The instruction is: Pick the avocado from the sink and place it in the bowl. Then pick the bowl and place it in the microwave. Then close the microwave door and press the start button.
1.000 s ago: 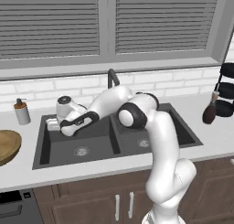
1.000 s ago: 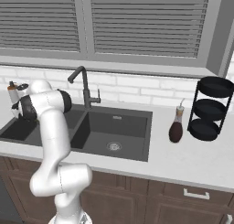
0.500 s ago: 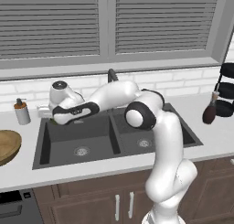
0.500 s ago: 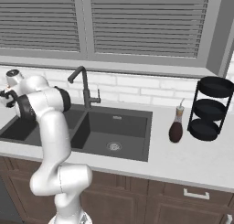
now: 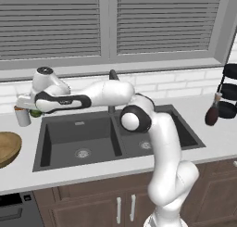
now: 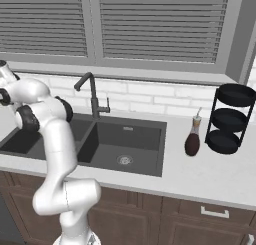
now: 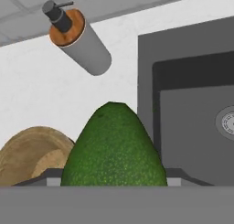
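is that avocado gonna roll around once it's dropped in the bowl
Probably a bit: the avocado is rounded and tapers to one end, so it may wobble rather than roll straight. The wooden bowl looks wide with a raised rim, likely containing it. Its pebbled skin suggests it isn't very slippery.

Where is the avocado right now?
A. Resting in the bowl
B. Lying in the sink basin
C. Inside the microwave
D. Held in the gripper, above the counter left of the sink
D: the avocado sits in the gripper, with the bowl beyond it.
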Tool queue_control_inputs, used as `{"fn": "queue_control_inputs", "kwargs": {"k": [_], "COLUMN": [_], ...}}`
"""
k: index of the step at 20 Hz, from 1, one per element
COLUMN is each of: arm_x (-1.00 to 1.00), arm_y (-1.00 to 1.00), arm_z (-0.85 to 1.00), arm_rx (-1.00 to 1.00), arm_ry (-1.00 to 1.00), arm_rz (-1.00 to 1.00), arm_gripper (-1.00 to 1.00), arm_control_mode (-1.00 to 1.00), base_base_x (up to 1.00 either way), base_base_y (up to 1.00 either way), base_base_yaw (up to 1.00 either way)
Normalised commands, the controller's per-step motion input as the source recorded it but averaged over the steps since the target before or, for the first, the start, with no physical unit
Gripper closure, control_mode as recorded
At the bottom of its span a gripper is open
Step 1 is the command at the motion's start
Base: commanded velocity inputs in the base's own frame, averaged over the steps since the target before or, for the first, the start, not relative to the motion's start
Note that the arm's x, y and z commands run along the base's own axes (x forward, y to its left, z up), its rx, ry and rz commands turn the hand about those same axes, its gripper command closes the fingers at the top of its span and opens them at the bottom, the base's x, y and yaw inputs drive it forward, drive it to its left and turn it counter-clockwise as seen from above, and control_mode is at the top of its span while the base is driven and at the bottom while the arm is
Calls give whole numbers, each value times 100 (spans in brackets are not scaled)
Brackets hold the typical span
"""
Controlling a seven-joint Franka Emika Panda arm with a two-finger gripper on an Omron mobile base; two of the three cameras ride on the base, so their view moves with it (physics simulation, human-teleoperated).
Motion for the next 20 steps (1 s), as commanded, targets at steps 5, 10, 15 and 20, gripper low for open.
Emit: {"fn": "queue_control_inputs", "kwargs": {"k": [5, 10, 15, 20], "arm_x": [-80, -72, -23, -11], "arm_y": [59, 23, 26, 4], "arm_z": [6, 26, -9, -52], "arm_rx": [1, 5, 9, 7], "arm_ry": [0, 0, 3, 0], "arm_rz": [0, 0, 0, 0], "arm_gripper": [100, 100, 100, 100], "arm_control_mode": [-100, -100, -100, -100], "base_base_x": [0, 0, 0, 0], "base_base_y": [0, 0, 0, 0], "base_base_yaw": [0, 0, 0, 0]}}
